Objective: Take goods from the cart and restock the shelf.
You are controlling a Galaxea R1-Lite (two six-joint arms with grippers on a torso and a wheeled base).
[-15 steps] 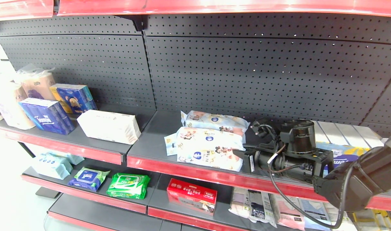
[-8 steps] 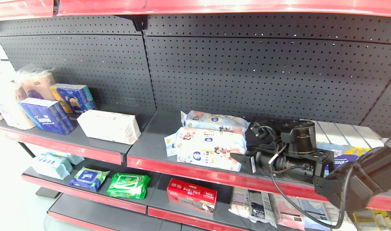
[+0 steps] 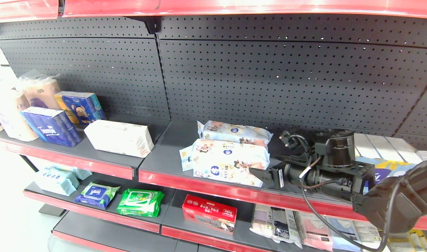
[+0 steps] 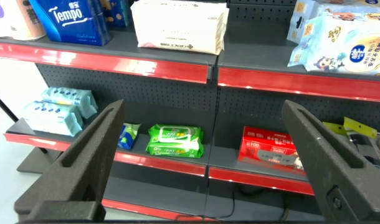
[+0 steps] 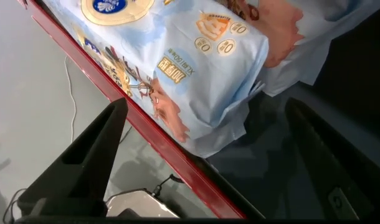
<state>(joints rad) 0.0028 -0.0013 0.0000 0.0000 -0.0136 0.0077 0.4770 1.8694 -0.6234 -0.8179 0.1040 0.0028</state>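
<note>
Two pale blue cartoon-print wipes packs lie on the middle shelf [image 3: 164,154], the front pack [image 3: 227,161] at the red edge and the rear pack [image 3: 234,133] behind it. My right gripper [image 3: 266,167] rests on the shelf just right of the front pack, open, with nothing between its fingers. In the right wrist view the same pack [image 5: 177,68] lies ahead of the open right gripper [image 5: 209,165], apart from both fingers. My left gripper [image 4: 202,165] hangs open and empty in front of the lower shelves.
A white tissue box [image 3: 119,138] and blue tissue packs [image 3: 50,126] stand on the left shelf section. A blue and yellow pack [image 3: 385,168] lies behind my right arm. On the shelf below are green wipes [image 3: 140,202] and a red box [image 3: 210,212].
My right wrist has shifted a little to the right. The front wipes pack has settled slightly on the shelf.
</note>
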